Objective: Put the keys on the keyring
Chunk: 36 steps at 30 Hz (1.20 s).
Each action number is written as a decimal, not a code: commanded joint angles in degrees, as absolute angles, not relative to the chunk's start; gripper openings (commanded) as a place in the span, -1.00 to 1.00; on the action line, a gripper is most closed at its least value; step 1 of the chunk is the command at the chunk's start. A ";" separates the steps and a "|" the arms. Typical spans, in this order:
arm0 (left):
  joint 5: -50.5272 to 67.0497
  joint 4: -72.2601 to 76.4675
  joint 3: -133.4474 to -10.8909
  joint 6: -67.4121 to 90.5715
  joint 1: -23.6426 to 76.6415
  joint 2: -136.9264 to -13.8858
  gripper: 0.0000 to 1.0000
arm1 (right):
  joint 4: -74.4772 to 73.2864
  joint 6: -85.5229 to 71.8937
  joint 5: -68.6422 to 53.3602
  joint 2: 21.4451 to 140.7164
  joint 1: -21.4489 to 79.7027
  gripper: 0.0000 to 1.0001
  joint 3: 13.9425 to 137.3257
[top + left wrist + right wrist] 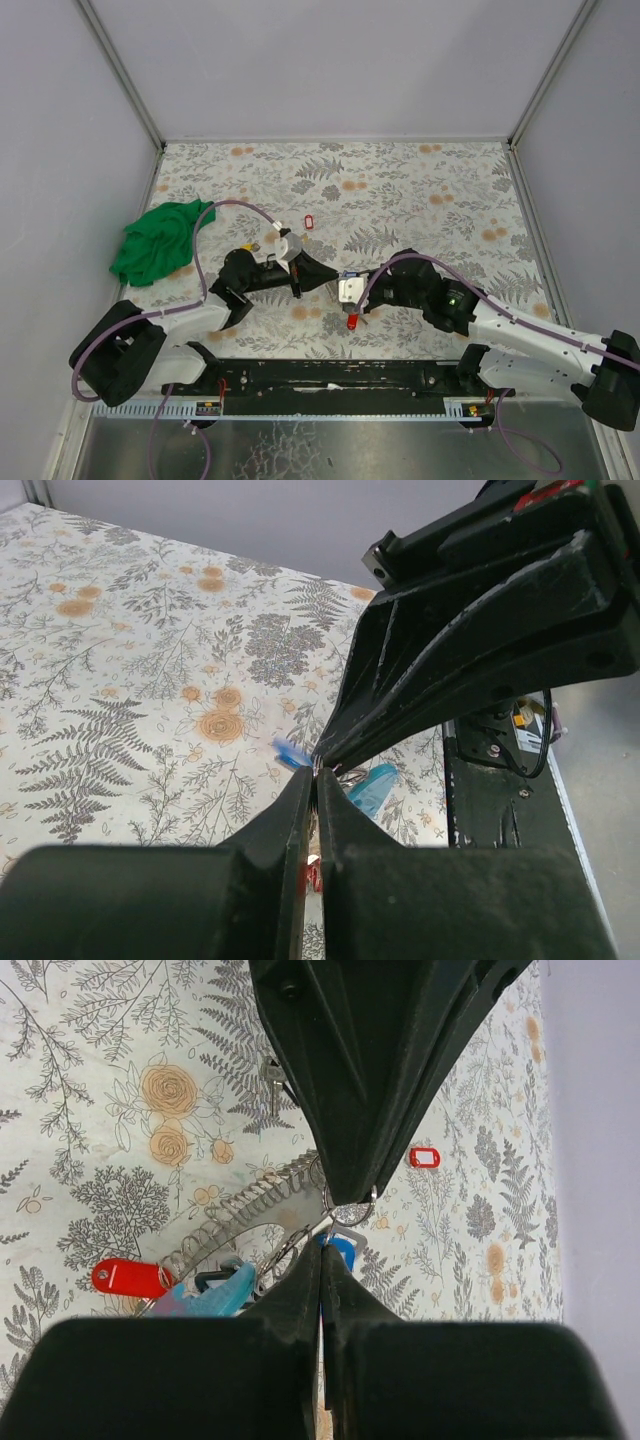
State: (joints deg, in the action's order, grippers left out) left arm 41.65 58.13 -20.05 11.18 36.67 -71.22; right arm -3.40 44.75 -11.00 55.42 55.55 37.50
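Observation:
My left gripper [326, 272] and right gripper [344, 287] meet tip to tip above the table's near middle. The left gripper [316, 774] is shut on a thin metal keyring [351, 1206]. The right gripper [322, 1246] is shut at the ring end of a blue-tagged key [342, 1250], right below the keyring; the blue tag also shows in the left wrist view [290, 752]. A red-tagged key [130, 1277] hangs off a coiled wire [235, 1222] with a light blue clip [205, 1296]. Another red-tagged key [308, 221] lies apart on the table.
A green cloth [160, 240] is bunched at the table's left edge. A yellow-tagged key [272, 1075] lies on the fern-patterned tablecloth [420, 190] beyond the left gripper. Grey walls enclose the table on three sides.

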 commanded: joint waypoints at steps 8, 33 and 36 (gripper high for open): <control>38.16 68.36 -18.33 14.52 36.04 -72.29 -1.00 | -1.55 38.53 -8.38 56.87 56.14 -0.84 37.34; 37.77 62.07 -19.42 11.16 36.04 -70.38 -1.00 | 0.45 -2.00 -6.68 55.42 56.08 0.09 39.71; 37.25 61.72 -19.50 11.16 36.03 -70.23 -1.00 | 1.39 -5.44 -6.57 56.15 56.47 0.18 38.58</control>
